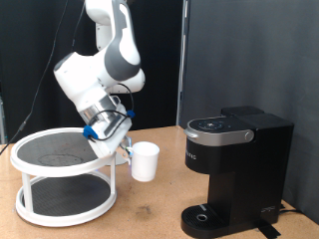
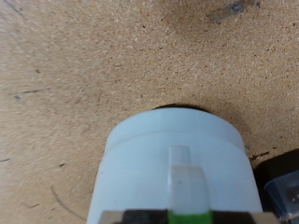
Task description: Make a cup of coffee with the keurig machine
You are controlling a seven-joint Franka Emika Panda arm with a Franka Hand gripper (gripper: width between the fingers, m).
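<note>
My fingers (image 1: 124,147) look clamped on the cup (image 1: 146,161), though the grip itself is hard to make out. The cup hangs above the counter (image 1: 159,204), between the white two-tier stand (image 1: 62,179) and the coffee machine (image 1: 234,169).

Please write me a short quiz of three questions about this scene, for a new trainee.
1. True or false: the cup stands on the drip tray of the keurig machine.
2. What does the gripper hold? A) the cup B) a pod C) nothing
3. Fill in: in the exterior view, the white two-tier rack is to the cup's ____.

Key: 1 false; 2 A; 3 left.
</note>
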